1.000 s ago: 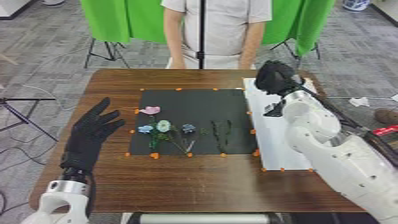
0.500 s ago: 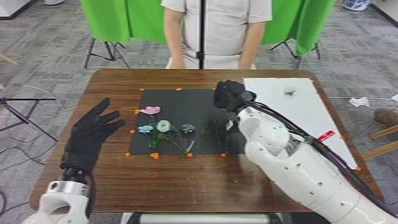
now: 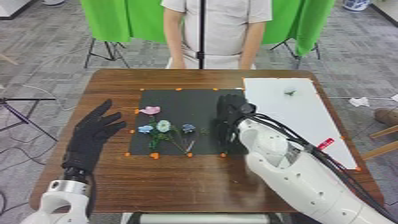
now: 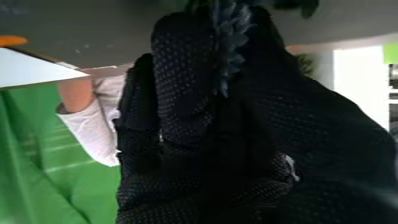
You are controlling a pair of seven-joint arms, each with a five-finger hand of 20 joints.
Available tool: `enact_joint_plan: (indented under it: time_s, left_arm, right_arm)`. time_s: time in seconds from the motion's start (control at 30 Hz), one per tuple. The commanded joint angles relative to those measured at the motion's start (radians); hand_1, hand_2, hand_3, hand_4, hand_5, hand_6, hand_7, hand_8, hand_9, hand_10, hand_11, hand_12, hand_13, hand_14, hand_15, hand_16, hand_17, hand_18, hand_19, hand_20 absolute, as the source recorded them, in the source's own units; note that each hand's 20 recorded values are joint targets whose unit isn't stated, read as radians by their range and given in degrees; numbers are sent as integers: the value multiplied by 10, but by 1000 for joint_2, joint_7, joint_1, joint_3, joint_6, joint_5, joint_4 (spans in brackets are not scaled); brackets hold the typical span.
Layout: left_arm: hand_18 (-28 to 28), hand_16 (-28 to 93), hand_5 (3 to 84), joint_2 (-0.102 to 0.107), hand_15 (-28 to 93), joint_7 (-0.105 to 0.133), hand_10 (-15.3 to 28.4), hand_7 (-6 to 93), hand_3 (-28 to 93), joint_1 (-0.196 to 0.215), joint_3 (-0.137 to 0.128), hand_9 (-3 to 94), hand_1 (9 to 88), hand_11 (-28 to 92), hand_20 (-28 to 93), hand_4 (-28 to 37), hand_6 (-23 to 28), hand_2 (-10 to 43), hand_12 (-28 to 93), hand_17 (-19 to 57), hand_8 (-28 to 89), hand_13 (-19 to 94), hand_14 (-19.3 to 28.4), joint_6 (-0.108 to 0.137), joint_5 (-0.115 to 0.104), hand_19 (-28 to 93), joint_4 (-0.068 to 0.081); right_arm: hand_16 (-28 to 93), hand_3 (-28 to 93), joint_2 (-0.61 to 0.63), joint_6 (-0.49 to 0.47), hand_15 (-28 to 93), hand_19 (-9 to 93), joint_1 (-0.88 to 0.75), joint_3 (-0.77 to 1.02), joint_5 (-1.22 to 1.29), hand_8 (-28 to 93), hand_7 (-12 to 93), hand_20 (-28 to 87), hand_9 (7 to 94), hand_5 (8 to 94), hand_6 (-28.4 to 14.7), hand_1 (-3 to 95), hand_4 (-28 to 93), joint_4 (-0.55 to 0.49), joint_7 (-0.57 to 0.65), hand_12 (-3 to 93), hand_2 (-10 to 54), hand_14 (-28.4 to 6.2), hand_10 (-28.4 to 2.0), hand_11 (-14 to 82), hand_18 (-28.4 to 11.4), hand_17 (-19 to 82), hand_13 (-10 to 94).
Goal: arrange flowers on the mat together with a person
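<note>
The right robot hand (image 3: pixel 234 111) is pinching a leafy sprig (image 4: pixel 234 44) between thumb and nearly straight fingers, leaving only a narrow gap, over the right part of the dark mat (image 3: pixel 184 101). The sprig is probably weighing little and bending easily — gently holding its stem is seeming safer than squeezing leaves.

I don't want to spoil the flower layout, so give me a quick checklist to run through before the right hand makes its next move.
1. Leafy sprig held by the right hand: ok, between fingers and thumb.
2. Right hand over the mat: ok, on its right side.
3. Left hand off the mat: ok, beside it.
4. All flowers on the mat: ok, the white flower lies with the pink and blue ones.
5. Sprig resting on the mat: cannot tell.
</note>
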Motion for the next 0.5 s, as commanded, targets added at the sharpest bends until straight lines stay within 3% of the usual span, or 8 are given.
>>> enact_joint_plan:
  time_s: [0.03,0.13,0.3,0.5]
  left_arm:
    - [255,-71,349,-15,470,-20,177,115,803,2,2,370,253,224,170,-250,51,40,95,-85,-90,286,268,-17,10,495,4]
    - [255,-72,349,-16,470,-22,177,115,804,2,2,370,253,224,170,-249,51,40,95,-85,-90,286,269,-17,12,495,5]
    - [255,-73,349,-10,472,-26,178,116,805,4,-5,369,254,225,170,-249,51,40,95,-85,-90,286,268,-15,12,495,4]
    - [255,-74,350,-6,470,-5,178,116,805,14,-4,370,253,225,170,-248,51,40,95,-85,-90,283,268,-3,8,495,-2]
  right_arm:
    - [232,659,3,-9,556,815,13,-14,-43,-26,171,313,758,765,41,531,-283,-16,-13,231,-95,-63,-87,151,-162,323,697]
    - [176,686,6,0,583,817,23,-22,-53,-35,170,316,709,727,40,483,-283,-17,-8,160,-95,-75,-97,194,-168,316,679]
    - [170,720,5,-11,592,820,29,-23,-63,-56,161,319,687,701,42,433,-283,-19,-11,155,-95,-84,-104,190,-174,308,666]
    - [162,750,15,-8,601,820,38,-31,-72,-120,158,322,672,691,42,402,-283,-23,-13,154,-95,-91,-110,184,-180,299,656]
